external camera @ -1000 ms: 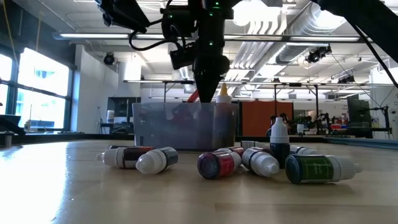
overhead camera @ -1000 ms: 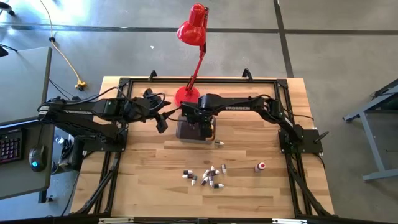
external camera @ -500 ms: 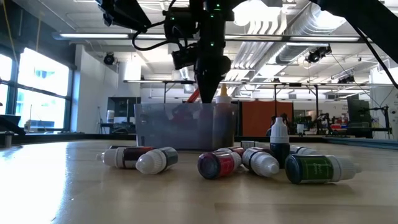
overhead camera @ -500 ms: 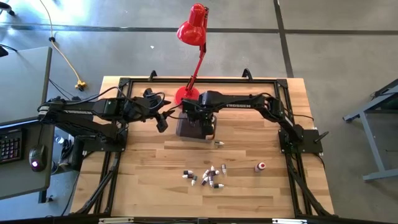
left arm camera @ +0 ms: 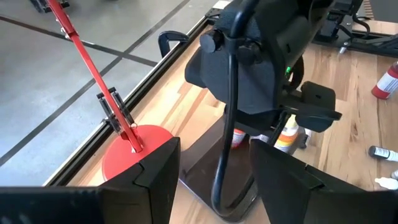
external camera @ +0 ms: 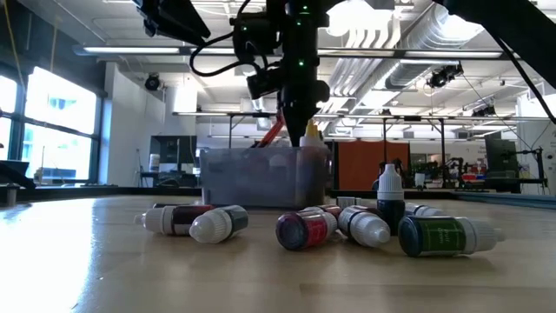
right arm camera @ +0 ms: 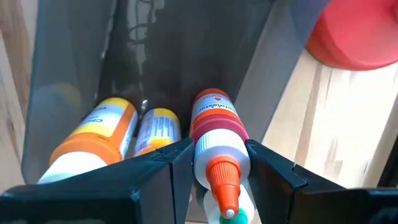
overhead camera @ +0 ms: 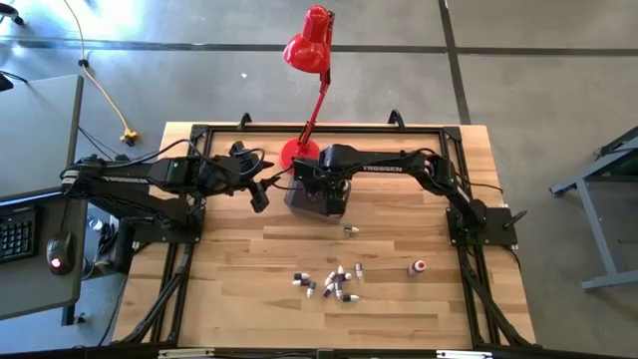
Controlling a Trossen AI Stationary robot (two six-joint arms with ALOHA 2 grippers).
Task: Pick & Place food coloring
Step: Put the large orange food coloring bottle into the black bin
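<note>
Two orange-yellow bottles already lay in the grey tub. I held my right gripper over that tub, clamped on a red food coloring bottle; next I judged release. Left gripper waited beside the tub, fingers apart.

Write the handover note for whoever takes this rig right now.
Right hand is over the tub, shut on a red bottle not yet released.
Left hand waits open beside the tub.
Done: two orange bottles lie in the tub.
Left: the pile at mid-table, one bottle near the tub, and one upright to the right.
</note>
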